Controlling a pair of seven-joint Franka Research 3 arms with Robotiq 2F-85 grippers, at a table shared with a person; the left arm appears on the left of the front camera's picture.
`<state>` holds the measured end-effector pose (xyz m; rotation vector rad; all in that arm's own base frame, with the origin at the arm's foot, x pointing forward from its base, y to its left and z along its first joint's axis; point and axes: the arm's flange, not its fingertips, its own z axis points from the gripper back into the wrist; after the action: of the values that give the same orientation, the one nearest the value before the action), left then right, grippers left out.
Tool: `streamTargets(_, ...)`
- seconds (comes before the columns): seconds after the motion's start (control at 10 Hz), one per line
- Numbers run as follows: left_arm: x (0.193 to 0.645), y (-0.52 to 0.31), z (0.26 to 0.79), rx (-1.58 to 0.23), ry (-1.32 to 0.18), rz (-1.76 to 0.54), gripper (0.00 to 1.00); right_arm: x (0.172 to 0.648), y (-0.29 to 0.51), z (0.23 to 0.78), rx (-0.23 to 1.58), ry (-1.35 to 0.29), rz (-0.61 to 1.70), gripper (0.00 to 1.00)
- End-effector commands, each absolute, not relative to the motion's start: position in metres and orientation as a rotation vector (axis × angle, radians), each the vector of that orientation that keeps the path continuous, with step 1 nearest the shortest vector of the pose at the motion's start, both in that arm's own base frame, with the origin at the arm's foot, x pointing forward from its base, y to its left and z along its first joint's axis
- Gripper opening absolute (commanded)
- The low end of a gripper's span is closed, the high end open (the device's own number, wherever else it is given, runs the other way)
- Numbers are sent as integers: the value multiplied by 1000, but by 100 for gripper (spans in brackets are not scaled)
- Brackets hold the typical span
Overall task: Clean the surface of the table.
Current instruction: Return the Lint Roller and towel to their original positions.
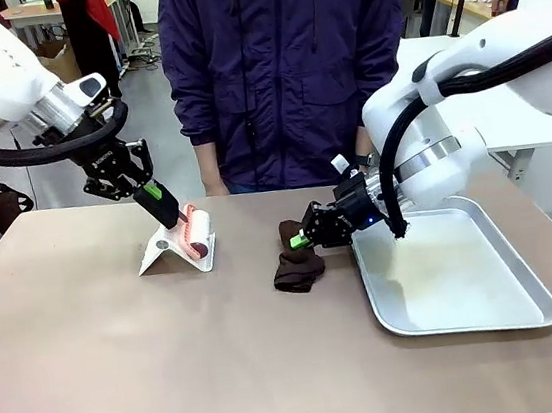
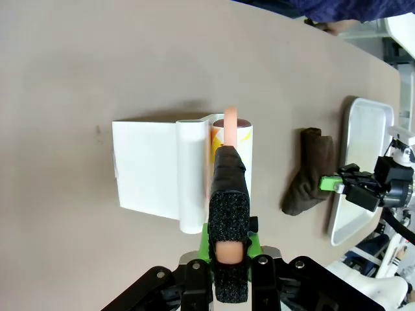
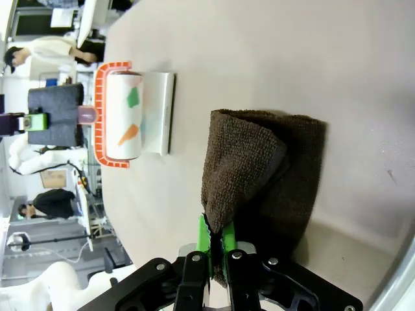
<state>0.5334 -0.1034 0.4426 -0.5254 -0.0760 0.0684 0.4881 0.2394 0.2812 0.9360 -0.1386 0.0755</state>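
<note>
Surface [image 1: 124, 366] comes first for us: the broad brownish-taupe top spreads under both arms and out past the edges of the front view, with a person in a dark jacket [image 1: 285, 74] standing at its far side. Next in size, a shiny metal tray [image 1: 468, 294] lies flat on its right part, which we judge is there to receive whatever is cleared away. Left of the tray, a dark brown cloth [image 1: 296, 259] rests crumpled on the top; our right claw [image 1: 307, 237] is shut on one folded edge of it, pinching the fabric between green pads, seemingly so it can be dragged as a wiper. Farther left, our left claw [image 1: 163, 205] is shut on the pink handle of a lint roller [image 1: 194, 232], whose roll sits in a white stand [image 1: 173, 254], a grip that suits lifting it out or rolling it. We cannot make out any dirt on the top, the roller's handle is in plain sight between the green fingers [image 2: 228, 214] in the left wrist view, and the cloth's underside is hidden.
</note>
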Motion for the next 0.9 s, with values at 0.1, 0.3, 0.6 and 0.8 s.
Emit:
streamTargets(0.1,542,-112,440,-482,-51,85,22,494,241,280,962,-105,77,7)
streamTargets(0.3,545,-115,428,-475,-20,94,22,493,241,279,968,-107,78,7)
streamTargets(0.6,547,-118,421,-467,-11,104,22,491,240,277,970,-114,83,7)
streamTargets(0.8,547,-118,422,-469,-11,110,68,491,239,275,965,-103,81,32)
